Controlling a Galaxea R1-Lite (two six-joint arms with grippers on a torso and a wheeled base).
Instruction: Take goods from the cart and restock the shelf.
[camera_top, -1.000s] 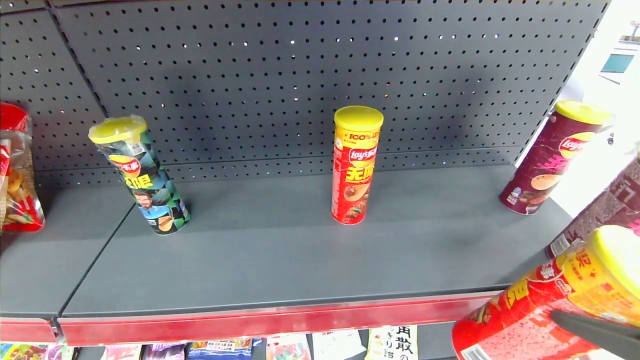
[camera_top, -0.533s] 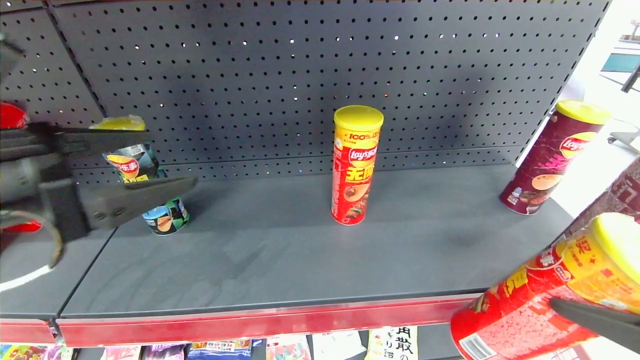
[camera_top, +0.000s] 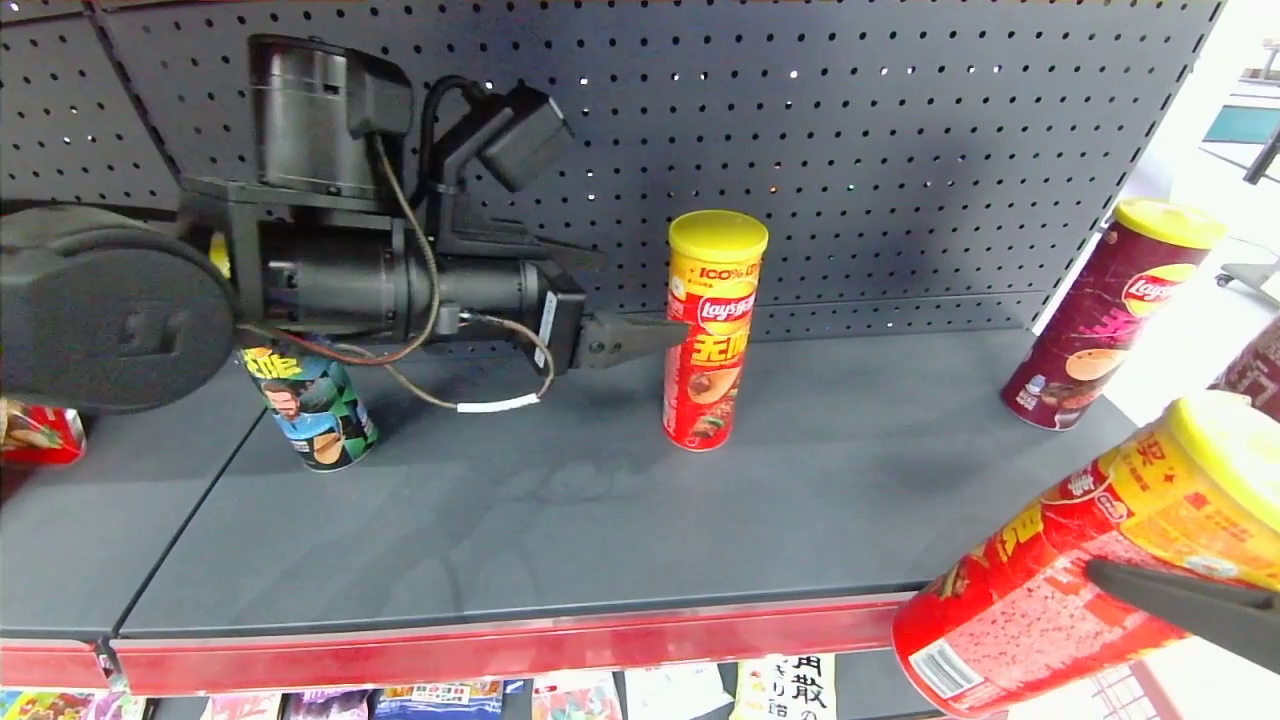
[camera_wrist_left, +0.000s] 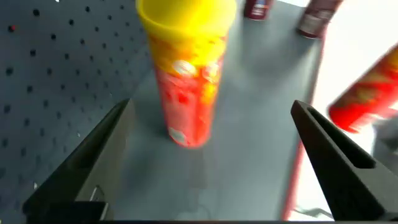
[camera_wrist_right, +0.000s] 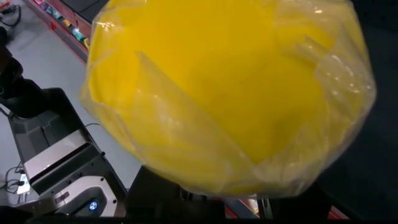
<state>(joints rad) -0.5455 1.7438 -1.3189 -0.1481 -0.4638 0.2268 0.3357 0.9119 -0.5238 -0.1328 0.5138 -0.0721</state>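
A red chip can (camera_top: 712, 335) with a yellow lid stands upright mid-shelf on the grey shelf (camera_top: 560, 520). My left gripper (camera_top: 650, 335) hangs level just left of it, about halfway up its side. In the left wrist view the left gripper (camera_wrist_left: 211, 106) is open, its jaws spread wide, with the can (camera_wrist_left: 186, 81) ahead between them and untouched. At the lower right, in front of the shelf's red edge, my right gripper (camera_top: 1130, 590) is shut on a second red chip can (camera_top: 1060, 590), which is tilted. That can's yellow lid (camera_wrist_right: 230, 93) faces the right wrist camera.
A green-and-blue can (camera_top: 315, 410) stands at the left, partly behind my left arm. A maroon can (camera_top: 1110, 320) stands at the shelf's right end, another (camera_top: 1255, 365) at the picture's edge. A red snack bag (camera_top: 35, 435) lies far left. Packets (camera_top: 600, 695) fill the shelf below.
My left arm has swung in from the left across the shelf, still moving toward the standing red can. The can in my right gripper has risen slightly.
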